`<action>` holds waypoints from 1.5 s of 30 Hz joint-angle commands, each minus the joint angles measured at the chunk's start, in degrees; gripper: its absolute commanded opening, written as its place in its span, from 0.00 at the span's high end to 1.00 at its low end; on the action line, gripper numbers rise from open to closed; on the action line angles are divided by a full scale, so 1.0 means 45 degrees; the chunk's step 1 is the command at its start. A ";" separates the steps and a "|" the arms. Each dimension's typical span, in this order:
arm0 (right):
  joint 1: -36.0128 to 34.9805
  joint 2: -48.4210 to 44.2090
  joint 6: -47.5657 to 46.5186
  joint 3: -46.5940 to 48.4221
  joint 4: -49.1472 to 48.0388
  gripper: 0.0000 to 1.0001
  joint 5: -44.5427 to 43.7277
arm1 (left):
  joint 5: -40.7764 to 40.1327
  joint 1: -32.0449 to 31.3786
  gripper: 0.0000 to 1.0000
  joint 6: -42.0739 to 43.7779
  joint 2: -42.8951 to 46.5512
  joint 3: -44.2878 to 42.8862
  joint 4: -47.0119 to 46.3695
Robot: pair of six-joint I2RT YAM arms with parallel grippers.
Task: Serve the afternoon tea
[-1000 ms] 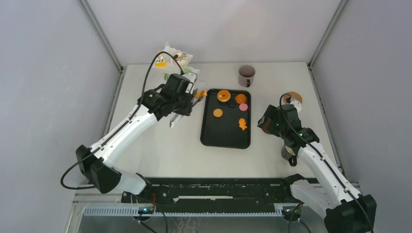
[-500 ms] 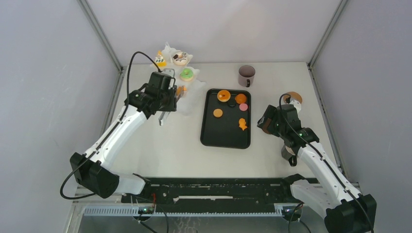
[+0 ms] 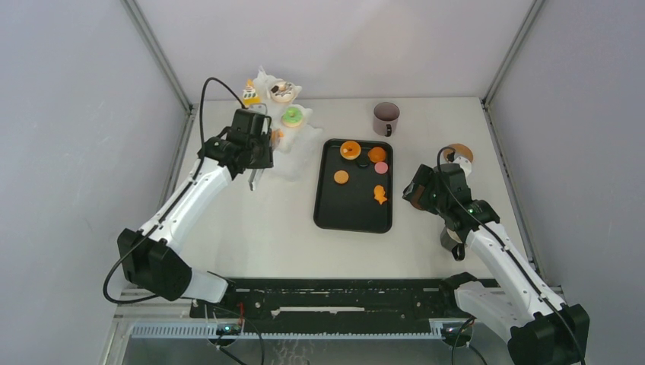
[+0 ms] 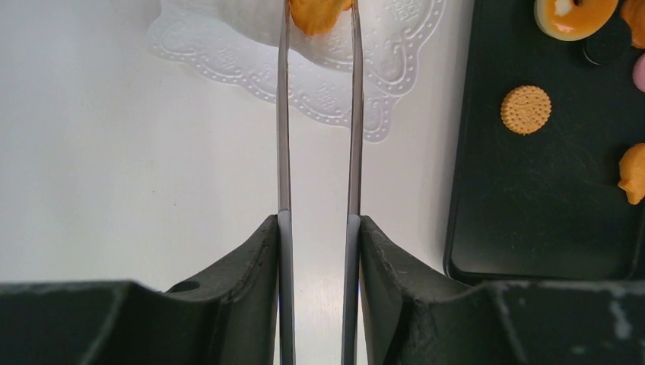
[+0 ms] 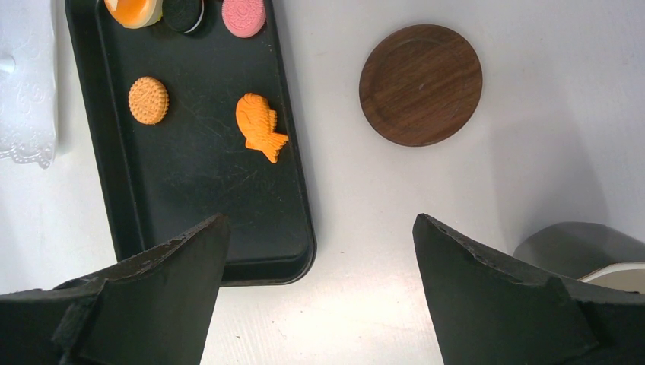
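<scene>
Findings: this is a robotics test cell. Plain grey panels [image 3: 68, 152] close it in on three sides, joined by bare aluminium posts [image 3: 156, 53]. On the white table [image 3: 258, 228], a left arm [image 3: 186, 205] and a right arm [image 3: 498, 255], both white and black, are bolted to a black rail [image 3: 335, 293] at the near edge. A cable [image 3: 203, 95] runs exposed. The food on the black tray [image 3: 354, 213] is toy pastries [image 3: 351, 149], staged props.

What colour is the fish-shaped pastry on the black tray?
Orange. The fish-shaped pastry shows best in the right wrist view, lying flat on the black tray.
</scene>
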State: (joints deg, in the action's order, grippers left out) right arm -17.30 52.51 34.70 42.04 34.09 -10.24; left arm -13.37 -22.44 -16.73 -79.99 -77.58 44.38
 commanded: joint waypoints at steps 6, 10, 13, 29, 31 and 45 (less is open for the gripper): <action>-0.0062 -0.0239 -0.0040 0.0228 -0.0485 0.02 -0.0185 | 0.0094 0.0104 0.54 -0.0177 0.0107 -0.0511 -0.0883; -0.0062 -0.0207 -0.0004 0.0236 -0.0484 0.02 -0.0157 | 0.0076 0.0103 0.50 -0.0048 0.0448 -0.0568 -0.0806; -0.0076 -0.0178 0.0014 0.0228 -0.0485 0.02 -0.0140 | 0.0035 0.0105 0.49 0.0061 0.0586 -0.0704 -0.0589; -0.0249 -0.0126 0.0111 0.0228 -0.0536 0.02 -0.0148 | 0.2627 -0.0680 0.64 0.0554 0.2646 0.0570 -0.0034; -0.0276 -0.0126 0.0105 0.0233 -0.0539 0.03 -0.0159 | 0.2915 -0.1079 0.66 0.0703 0.2788 0.0723 -0.0274; -0.0296 -0.0452 0.0145 0.0131 -0.0189 0.03 -0.0485 | 0.3241 -0.3276 0.66 -0.2035 -0.0857 -0.0193 -0.2697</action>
State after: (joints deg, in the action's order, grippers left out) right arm -18.20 51.94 34.87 42.04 34.17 -10.94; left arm 0.86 -36.73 -19.46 -80.25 -75.44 39.83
